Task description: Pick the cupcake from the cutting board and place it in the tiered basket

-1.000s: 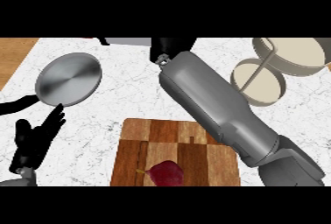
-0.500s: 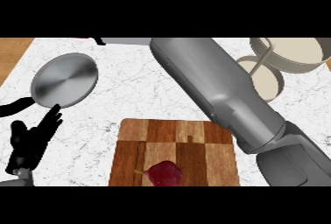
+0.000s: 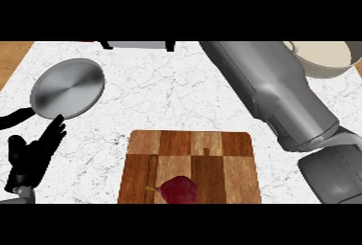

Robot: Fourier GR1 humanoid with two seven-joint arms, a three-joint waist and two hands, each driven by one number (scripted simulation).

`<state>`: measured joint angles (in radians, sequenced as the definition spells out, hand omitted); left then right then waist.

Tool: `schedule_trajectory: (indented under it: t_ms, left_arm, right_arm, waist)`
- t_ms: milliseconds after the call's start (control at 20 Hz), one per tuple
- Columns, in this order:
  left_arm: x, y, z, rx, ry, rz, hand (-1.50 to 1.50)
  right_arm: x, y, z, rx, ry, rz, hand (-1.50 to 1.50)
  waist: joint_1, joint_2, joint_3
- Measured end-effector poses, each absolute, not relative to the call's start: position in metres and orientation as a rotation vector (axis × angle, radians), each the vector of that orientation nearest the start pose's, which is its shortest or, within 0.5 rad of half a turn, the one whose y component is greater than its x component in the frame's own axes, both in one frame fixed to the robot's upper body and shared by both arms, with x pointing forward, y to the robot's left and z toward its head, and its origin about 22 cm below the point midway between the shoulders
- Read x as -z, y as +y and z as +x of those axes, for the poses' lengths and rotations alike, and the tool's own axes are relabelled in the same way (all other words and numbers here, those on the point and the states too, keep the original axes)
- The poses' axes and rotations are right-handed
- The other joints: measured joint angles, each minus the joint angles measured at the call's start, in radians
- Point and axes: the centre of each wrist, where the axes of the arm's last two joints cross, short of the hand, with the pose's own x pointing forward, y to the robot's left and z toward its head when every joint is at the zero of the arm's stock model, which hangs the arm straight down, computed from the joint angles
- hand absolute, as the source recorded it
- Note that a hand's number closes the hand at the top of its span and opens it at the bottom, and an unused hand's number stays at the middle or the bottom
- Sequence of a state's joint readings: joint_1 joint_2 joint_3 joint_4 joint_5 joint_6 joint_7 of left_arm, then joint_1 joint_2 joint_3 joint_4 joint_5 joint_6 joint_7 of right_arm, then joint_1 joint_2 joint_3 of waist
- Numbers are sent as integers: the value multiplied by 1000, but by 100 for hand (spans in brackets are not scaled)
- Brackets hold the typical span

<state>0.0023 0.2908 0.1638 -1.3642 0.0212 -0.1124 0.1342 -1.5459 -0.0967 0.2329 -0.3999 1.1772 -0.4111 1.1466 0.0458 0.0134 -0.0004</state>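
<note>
Wooden, striped cutting board (image 3: 212,158) carries one dark red rounded thing (image 3: 180,189) at its near edge, seemingly the cupcake, so the cream tiered basket (image 3: 325,60) is yet unserved; the right hand is beyond view, its fingers unknowable; the black left hand (image 3: 28,158) rests open, low at the left

No readable text is showing.
Nothing legible is appearing in the head view: the cutting board (image 3: 191,153), the marble counter (image 3: 163,86), the round metal pan (image 3: 68,88) and the grey forearm (image 3: 268,86) are all showing plain surfaces, carrying no letters, numbers, brand marks or signs.
</note>
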Motion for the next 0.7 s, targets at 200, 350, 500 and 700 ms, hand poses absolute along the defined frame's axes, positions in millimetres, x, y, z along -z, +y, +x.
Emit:
schedule_trajectory:
  t_ms: [200, 350, 500, 700]
  left_arm:
    - [16, 348, 233, 102, -1234, 257, 0]
    - [12, 350, 232, 105, -1232, 256, 0]
    - [12, 352, 233, 106, -1230, 256, 0]
    - [10, 353, 233, 105, -1228, 249, 0]
  right_arm:
    - [-266, -59, 460, -158, -1333, -1515, 150]
    - [-264, -85, 468, -83, -1350, -1488, 150]
    - [-267, -110, 474, -10, -1347, -1465, 150]
    - [-256, -132, 480, 29, -1331, -1450, 150]
  waist:
    - [-1, 3, 1]
    - [2, 4, 1]
    - [5, 7, 1]
    - [8, 7, 1]
